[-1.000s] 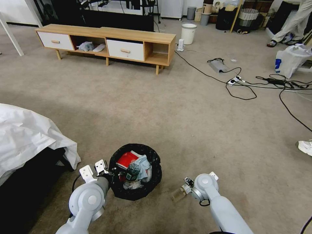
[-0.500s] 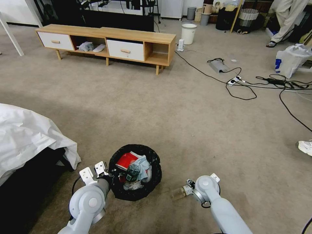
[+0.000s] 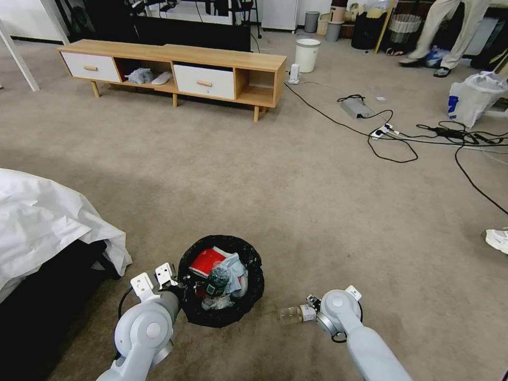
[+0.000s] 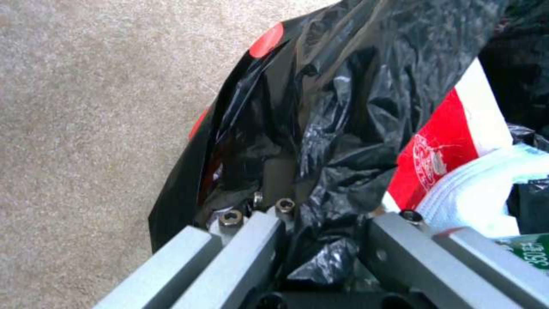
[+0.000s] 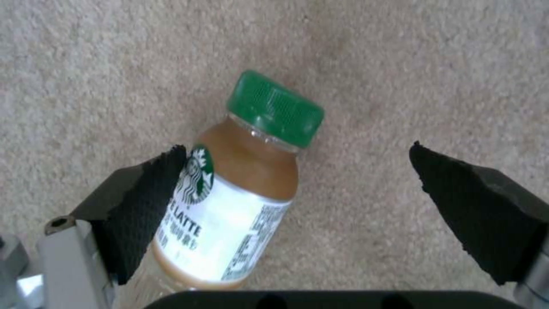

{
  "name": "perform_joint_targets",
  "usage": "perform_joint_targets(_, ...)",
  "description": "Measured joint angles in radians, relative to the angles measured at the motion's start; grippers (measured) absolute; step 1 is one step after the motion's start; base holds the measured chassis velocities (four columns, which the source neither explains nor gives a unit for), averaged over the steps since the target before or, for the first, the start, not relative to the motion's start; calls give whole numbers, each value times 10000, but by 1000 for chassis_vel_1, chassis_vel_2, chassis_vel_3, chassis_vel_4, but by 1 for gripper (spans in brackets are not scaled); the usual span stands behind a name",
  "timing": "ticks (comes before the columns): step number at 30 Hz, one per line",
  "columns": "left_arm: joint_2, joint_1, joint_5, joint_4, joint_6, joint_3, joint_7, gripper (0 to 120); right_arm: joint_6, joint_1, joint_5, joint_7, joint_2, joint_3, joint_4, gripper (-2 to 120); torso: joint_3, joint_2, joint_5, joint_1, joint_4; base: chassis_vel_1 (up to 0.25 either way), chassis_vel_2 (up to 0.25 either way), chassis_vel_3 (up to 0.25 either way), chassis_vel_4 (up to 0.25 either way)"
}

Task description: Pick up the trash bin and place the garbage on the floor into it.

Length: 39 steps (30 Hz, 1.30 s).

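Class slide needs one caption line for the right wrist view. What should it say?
Right gripper open around a green-capped latte bottle lying on the carpet floor.

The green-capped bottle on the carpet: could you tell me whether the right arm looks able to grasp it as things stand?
Probably yes: the right pincer is open around the bottle, one pad touching its label, with bare carpet beyond.

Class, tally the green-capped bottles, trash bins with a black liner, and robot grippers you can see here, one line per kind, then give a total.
Green-capped bottles: 1, on the carpet
Trash bin with black liner: 1
Grippers: 2, left gripper, right gripper
Total: 4
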Motion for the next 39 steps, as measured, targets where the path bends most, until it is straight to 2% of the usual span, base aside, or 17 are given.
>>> perform_joint_targets(12, 52, 57, 14, -69, 18, 10, -8, 0, 122, -202, 219, 267, 211, 28, 398, 100, 0, 0, -1, 0, 0, 0, 0, 0, 0)
perform_joint_targets(33, 109, 148, -15, -87, 29, -66, 56, 0, 138, 12, 260, 294, 631, -166, 248, 100, -1, 0, 0, 0, 0, 0, 0, 0, 0)
perform_joint_targets(35, 114, 150, -15, -77, 26, -71, 63, 0, 138, 25, 282, 293, 641, -181, 248, 98, -1, 0, 0, 0, 0, 0, 0, 0, 0)
perform_joint_targets(39, 125, 151, -15, -41, 17, -79, 82, 0, 136, 47, 325, 267, 649, -228, 269, 82, -2, 0, 1, 0, 1, 0, 0, 0, 0)
